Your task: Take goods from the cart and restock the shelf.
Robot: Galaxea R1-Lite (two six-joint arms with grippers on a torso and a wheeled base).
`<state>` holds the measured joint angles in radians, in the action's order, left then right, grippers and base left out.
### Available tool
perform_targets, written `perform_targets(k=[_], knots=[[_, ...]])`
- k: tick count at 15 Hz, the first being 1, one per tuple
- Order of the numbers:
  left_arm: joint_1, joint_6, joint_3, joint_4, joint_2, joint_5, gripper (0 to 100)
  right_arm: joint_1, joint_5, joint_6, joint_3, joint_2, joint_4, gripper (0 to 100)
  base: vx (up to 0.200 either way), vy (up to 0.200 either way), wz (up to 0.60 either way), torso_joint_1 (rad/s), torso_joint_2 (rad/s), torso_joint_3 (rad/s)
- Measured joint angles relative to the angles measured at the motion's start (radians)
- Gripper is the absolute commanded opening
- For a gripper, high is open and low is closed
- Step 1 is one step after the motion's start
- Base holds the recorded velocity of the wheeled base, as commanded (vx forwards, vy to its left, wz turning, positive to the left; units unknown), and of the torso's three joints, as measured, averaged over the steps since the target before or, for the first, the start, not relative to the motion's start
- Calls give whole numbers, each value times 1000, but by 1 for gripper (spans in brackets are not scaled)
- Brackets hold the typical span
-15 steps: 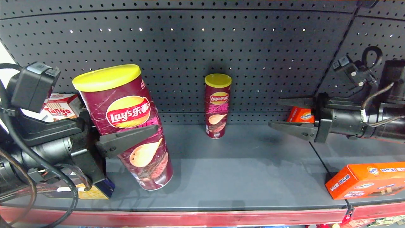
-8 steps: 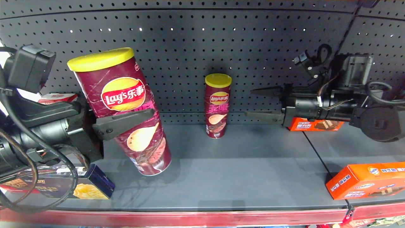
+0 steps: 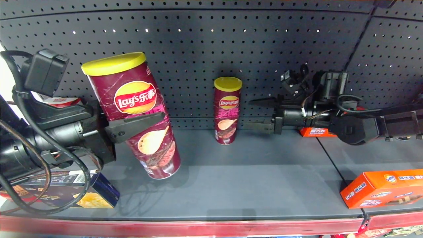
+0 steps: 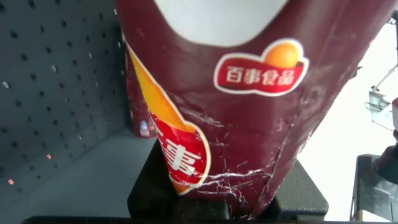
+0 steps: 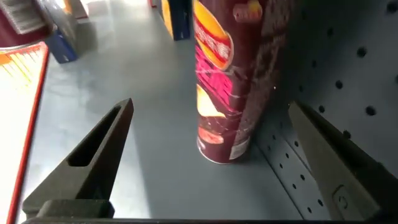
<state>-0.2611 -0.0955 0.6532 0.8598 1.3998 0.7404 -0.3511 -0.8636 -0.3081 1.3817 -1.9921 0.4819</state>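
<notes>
My left gripper (image 3: 132,127) is shut on a large maroon chip can (image 3: 132,112) with a yellow lid. I hold it tilted, its base just above the grey shelf (image 3: 251,178) at the left. The same can (image 4: 249,93) looms close in the left wrist view. A second, matching can (image 3: 227,110) stands upright against the pegboard at the shelf's back middle. My right gripper (image 3: 249,114) is open, its fingertips level with that can and just to its right. In the right wrist view the standing can (image 5: 227,81) sits ahead of the spread fingers (image 5: 93,155).
An orange box (image 3: 383,191) lies at the front right, and another orange box (image 3: 314,132) sits behind my right arm. A dark blue box (image 3: 92,195) is at the front left below my left arm. The red shelf lip (image 3: 211,226) runs along the front.
My right gripper has swung left and back to the standing can, staying open. My left gripper has lifted the held can and carried it slightly right and deeper over the shelf.
</notes>
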Motion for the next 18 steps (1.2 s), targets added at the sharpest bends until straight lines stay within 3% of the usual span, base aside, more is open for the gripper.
perform_targets(k=[11,18], knots=[[16,0,-7,5,22,-3,0,-38,0,4,115,-163,37,100,0,0,0,0,0,0],[28,0,-9,26,33,-1,0,-59,1,3,105,-180,38,100,0,0,0,0,0,0]])
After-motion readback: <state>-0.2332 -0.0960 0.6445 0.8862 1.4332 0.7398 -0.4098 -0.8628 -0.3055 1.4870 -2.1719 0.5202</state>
